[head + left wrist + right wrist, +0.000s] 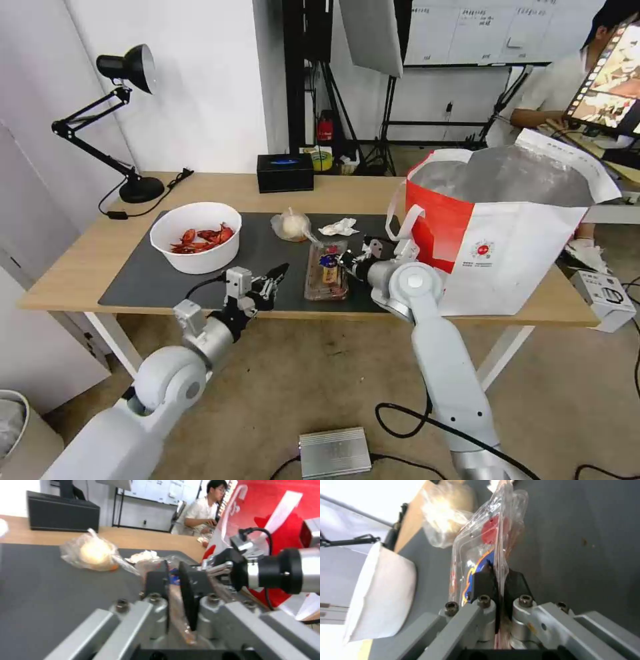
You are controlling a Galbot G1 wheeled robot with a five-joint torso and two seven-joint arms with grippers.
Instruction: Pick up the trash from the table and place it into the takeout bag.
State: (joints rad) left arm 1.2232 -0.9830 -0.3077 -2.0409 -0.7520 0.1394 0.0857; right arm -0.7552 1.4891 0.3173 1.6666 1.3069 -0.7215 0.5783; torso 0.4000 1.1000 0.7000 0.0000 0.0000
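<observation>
White round bowl (195, 238) holds red crayfish shells; clear plastic clamshell tray (326, 271) holds red scraps near the mat's front edge. We see the right gripper (499, 580) clamped on the tray's rim, the left gripper (275, 276) pinched narrow just beside it.

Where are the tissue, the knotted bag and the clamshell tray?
tissue (339, 227), head view, its crumpled middle.
knotted bag (291, 225), head view, pale lump inside.
clamshell tray (476, 552), right wrist view, clear lid ahead of the right claw (497, 578).

A clear clamshell tray (326, 270) with red scraps lies on the mat beside the red-and-white takeout bag (497, 230).
</observation>
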